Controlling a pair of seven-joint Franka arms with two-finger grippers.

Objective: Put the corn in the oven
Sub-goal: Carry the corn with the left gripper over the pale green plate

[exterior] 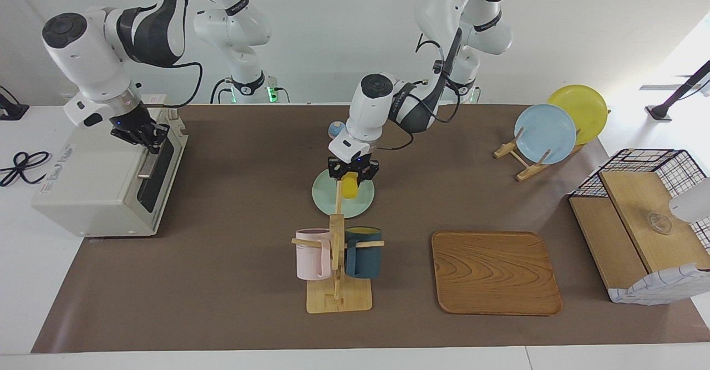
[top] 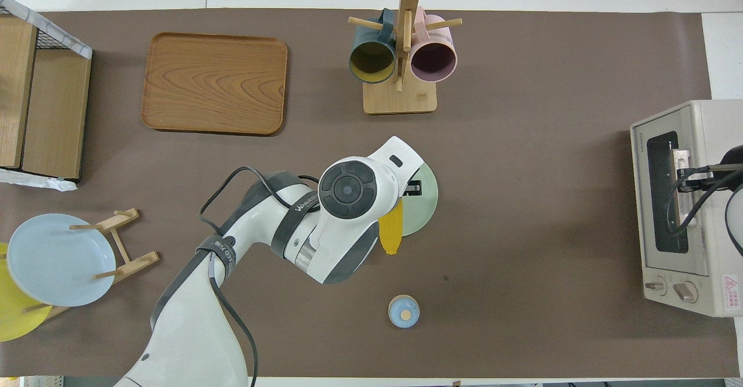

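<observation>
The yellow corn hangs lengthwise from my left gripper, which is shut around its middle, over the pale green plate at mid-table. From above, the corn sticks out from under the left arm's wrist, and the left gripper is mostly covered. The cream oven stands at the right arm's end with its glass door closed. My right gripper is shut on the upper end of the door's bar handle. Overhead, the right gripper rests at the oven front.
A wooden mug rack with a pink and a dark blue mug stands farther from the robots than the plate. Beside it lies a wooden tray. A small blue lid sits near the robots. A plate stand and a wire basket box occupy the left arm's end.
</observation>
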